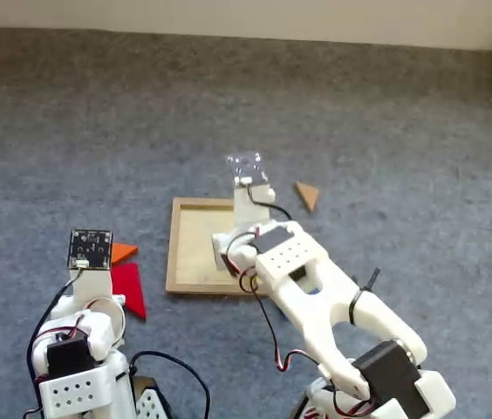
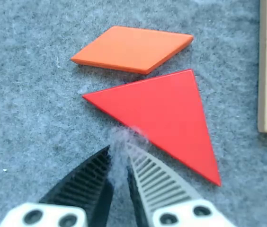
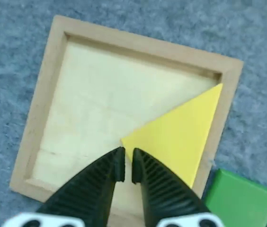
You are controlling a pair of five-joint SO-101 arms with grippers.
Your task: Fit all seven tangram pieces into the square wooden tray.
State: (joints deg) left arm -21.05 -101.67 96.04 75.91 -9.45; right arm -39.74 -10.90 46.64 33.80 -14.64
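Two hands low over tangram pieces, tray part filled.

Left hand [image 2: 118, 152]: fingers fully shut, gripping nothing, tips at the edge of the red triangle [image 2: 166, 113]; orange parallelogram [image 2: 131, 47] just beyond, flat on the grey desk. Right hand [image 3: 128, 154]: nearly closed and empty, over a corner of the yellow triangle [image 3: 181, 132], which lies inside the wooden tray [image 3: 43, 99] against one rim. Green piece [image 3: 240, 198] just outside the tray. Brown triangle [image 1: 307, 195] past the tray's far corner.
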